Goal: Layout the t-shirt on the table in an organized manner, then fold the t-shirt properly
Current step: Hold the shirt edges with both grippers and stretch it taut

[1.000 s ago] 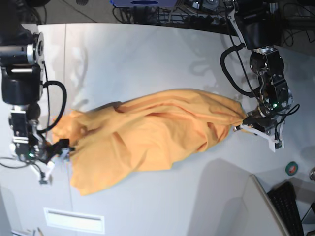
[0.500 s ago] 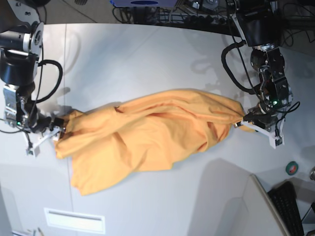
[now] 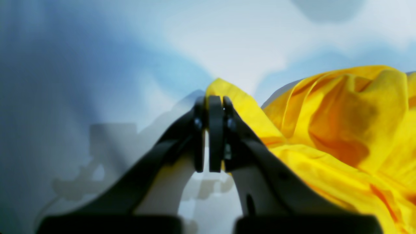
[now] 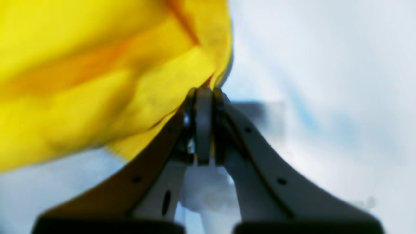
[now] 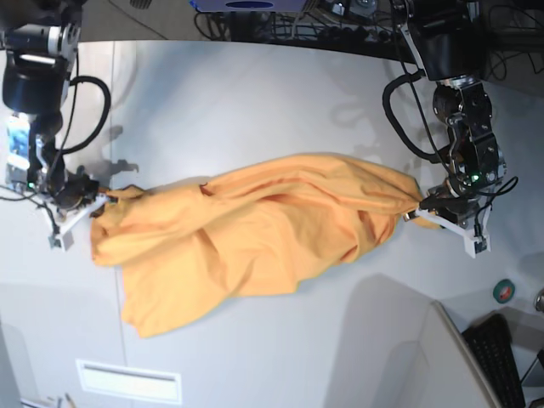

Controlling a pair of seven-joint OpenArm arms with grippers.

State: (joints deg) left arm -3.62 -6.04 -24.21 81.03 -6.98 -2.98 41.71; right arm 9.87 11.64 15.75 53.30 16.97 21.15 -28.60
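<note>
The orange-yellow t-shirt (image 5: 255,229) lies bunched in a long crumpled band across the middle of the off-white table (image 5: 255,93). My left gripper (image 5: 416,212) is shut on the shirt's end at the base view's right. In the left wrist view the shut gripper (image 3: 211,104) pinches a yellow fold of the shirt (image 3: 341,130). My right gripper (image 5: 100,204) is shut on the shirt's other end at that view's left. In the right wrist view the shut gripper (image 4: 203,92) grips the cloth (image 4: 97,81). The neck tag and black marks are hidden.
A green tape roll (image 5: 504,291) and a black keyboard (image 5: 501,357) sit at the lower right beside a grey raised panel (image 5: 408,357). A white label plate (image 5: 127,380) lies near the front edge. Cables (image 5: 340,25) run along the table's back edge.
My right gripper has moved toward the back of the table and closed on the shirt's left end. My left gripper has barely moved.
</note>
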